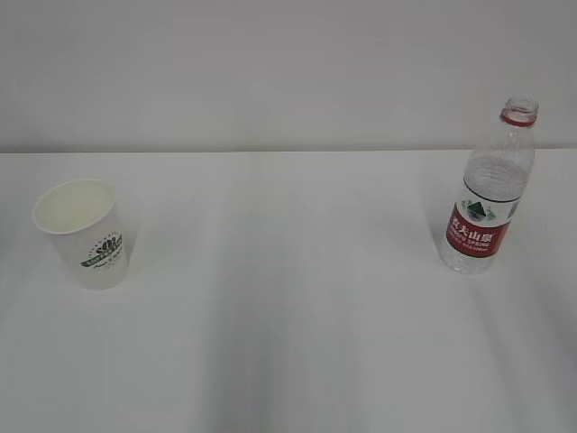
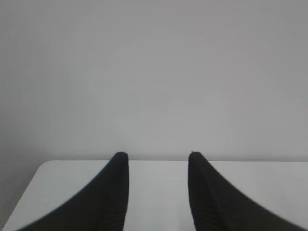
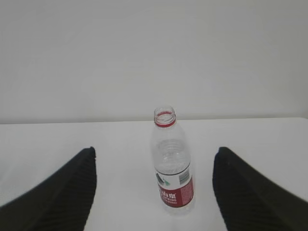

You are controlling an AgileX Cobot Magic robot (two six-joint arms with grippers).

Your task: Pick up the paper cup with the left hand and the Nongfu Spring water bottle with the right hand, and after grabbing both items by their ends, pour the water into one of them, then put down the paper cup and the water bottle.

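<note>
The paper cup stands upright on the left of the white table, its green logo facing the camera. On the right stands the uncapped Nongfu Spring water bottle with its red label. No arm shows in the exterior view. In the right wrist view the bottle stands ahead, between the wide-open fingers of my right gripper, apart from both. My left gripper is open over bare table, with nothing between its fingers; the cup is out of that view. Any water in the cup or bottle is too faint to tell.
The white table meets a plain grey wall at the back. The table's far left corner shows in the left wrist view.
</note>
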